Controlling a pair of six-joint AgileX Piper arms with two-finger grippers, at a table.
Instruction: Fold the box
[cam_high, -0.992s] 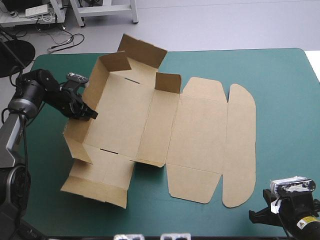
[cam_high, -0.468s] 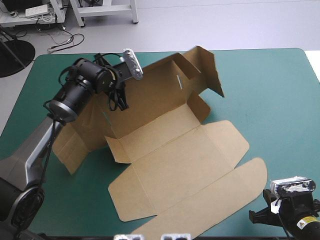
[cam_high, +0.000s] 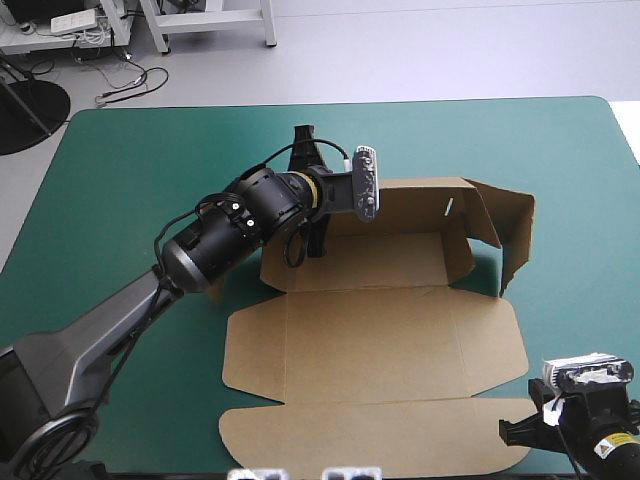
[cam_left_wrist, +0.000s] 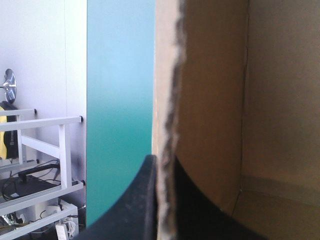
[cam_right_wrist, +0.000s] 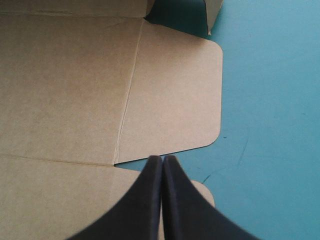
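Brown box (cam_high: 380, 340) lay mid-table on the teal-green cover (cam_high: 110, 180) in the high view, lid (cam_high: 370, 440) flat toward the near edge, far wall (cam_high: 410, 215) raised. Left wrist view: my left gripper (cam_left_wrist: 162, 162) pinched that wall's ragged edge; I judged so thin a hold could slip or tear the board, dropping the wall. Right wrist view: my right gripper (cam_right_wrist: 162, 159) sat closed, empty, by the lid's corner.

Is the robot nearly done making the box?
Not yet. Done: on the box, the far wall and one end flap stand up. In hand: the left gripper is shut on that wall's edge; the right gripper is shut, holding nothing. Left: the near panels lie flat on the table, not yet folded up.
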